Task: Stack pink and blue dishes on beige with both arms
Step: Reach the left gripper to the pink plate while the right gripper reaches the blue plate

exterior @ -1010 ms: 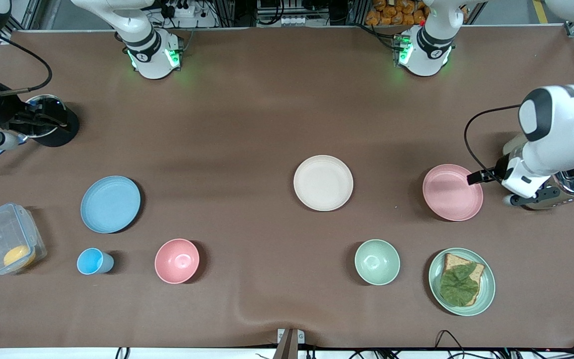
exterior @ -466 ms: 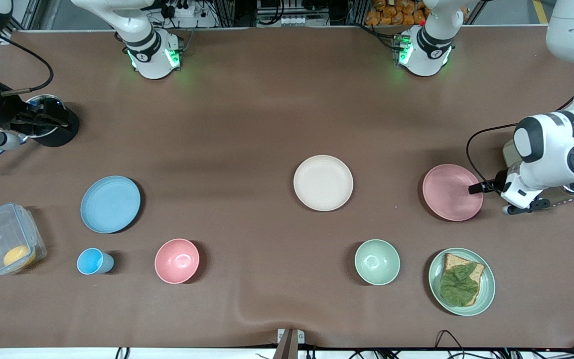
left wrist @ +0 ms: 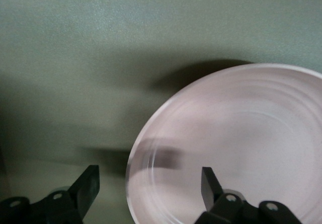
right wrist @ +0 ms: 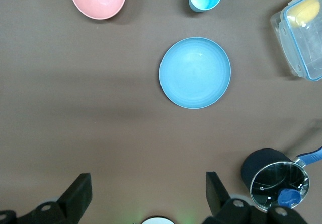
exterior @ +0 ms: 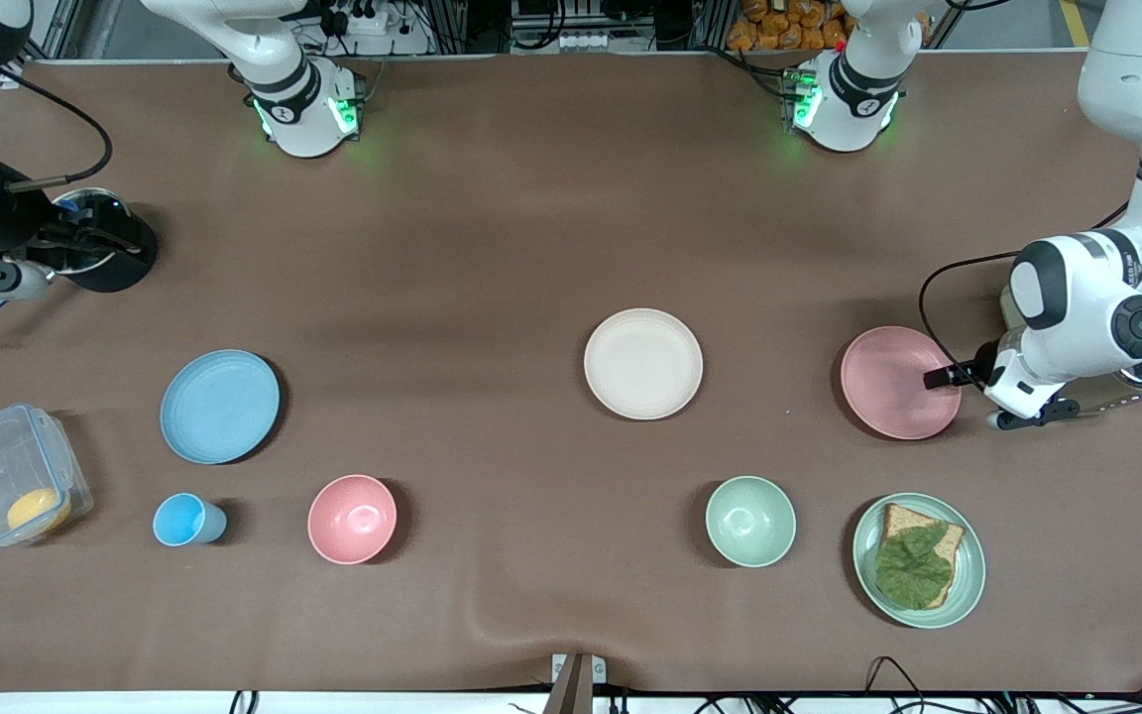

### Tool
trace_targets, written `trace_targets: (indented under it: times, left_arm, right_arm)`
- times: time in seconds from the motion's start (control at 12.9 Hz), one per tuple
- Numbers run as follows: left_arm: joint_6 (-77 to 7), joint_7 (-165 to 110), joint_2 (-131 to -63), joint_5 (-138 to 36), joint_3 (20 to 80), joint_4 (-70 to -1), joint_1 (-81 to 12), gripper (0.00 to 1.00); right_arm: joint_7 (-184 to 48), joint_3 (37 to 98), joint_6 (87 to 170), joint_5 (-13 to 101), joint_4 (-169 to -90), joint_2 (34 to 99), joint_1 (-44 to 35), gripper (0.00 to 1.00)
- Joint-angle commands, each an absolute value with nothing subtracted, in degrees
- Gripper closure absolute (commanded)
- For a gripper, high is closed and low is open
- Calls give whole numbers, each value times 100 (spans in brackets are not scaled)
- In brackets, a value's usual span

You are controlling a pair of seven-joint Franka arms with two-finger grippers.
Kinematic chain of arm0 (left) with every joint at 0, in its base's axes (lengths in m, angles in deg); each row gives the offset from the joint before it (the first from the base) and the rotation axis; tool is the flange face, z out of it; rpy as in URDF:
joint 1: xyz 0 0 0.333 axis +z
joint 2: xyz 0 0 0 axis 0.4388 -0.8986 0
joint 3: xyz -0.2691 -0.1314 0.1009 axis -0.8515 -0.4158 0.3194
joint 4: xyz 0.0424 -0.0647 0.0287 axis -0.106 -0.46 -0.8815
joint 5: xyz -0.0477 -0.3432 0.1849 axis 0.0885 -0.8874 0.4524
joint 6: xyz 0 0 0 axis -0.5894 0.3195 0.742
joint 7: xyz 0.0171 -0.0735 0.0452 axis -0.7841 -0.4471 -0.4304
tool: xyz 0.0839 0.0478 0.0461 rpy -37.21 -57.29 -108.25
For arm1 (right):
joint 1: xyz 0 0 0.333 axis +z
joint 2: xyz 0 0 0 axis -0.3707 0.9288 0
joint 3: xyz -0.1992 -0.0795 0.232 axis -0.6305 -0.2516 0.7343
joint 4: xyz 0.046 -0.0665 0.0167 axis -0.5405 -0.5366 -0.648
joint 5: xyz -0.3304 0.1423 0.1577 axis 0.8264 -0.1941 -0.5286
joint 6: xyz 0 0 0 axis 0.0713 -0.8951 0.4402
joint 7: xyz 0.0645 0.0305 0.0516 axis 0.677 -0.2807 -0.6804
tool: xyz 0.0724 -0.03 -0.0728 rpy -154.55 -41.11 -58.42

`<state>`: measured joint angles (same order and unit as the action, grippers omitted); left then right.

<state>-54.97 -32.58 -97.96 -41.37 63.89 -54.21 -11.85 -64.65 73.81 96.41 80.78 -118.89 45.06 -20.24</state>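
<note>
So these plates all look like that matte, thin, rigid kind, probably light and not very fragile, but flat on the bench so there's basically nothing to grab except the rim. The pink plate sits toward the left arm's end of the bench, beside the beige plate in the middle, and the blue plate is well apart from both, toward the right arm's end. The left gripper is low at the pink plate's edge with its fingers spread, and the wrist view shows one finger over the plate's inner surface and the other outside the rim, so the rim runs between them. That seems like the right spot to me: pinch the raised lip, one finger inside and one out. I'd guess the matte finish gives decent friction, but held by one edge a plate wants to droop and swing, so a firm bite well onto the lip matters. The right gripper hangs high over the bench near a dark pot, fingers spread too, with the blue plate in its wrist view but nowhere near a grasp. Nothing is stacked yet. The pink bowl, blue cup and green bowl sit nearer the front camera, clear of the plates.
</note>
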Motion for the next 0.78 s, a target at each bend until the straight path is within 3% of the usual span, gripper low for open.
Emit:
trace_targets:
  times: [0.0, 0.16, 0.23, 0.54, 0.7]
  left_arm:
    - [-5631, -3256, -9940, -4019, 6373, -5332, -1144, 10]
    - [-5675, -3265, -9950, -4019, 6373, -5341, -1109, 10]
    - [-5675, -3257, -9950, -4019, 6373, -5332, -1109, 15]
    - [-5675, -3256, -9941, -4019, 6373, -5332, -1126, 70]
    - [-5675, -3256, -9941, -4019, 6365, -5332, -1118, 100]
  right_arm:
    - [-6393, 7363, 9827, 8082, -11942, 4679, -2000, 0]
    - [-6393, 7354, 10248, 8082, -11959, 5073, -2053, 0]
    - [-6393, 7346, 10415, 8082, -11986, 5284, -2114, 0]
    - [-6454, 7337, 11380, 8135, -12187, 6408, -2692, 0]
    - [-6472, 7337, 11700, 8126, -12355, 6613, -2861, 0]
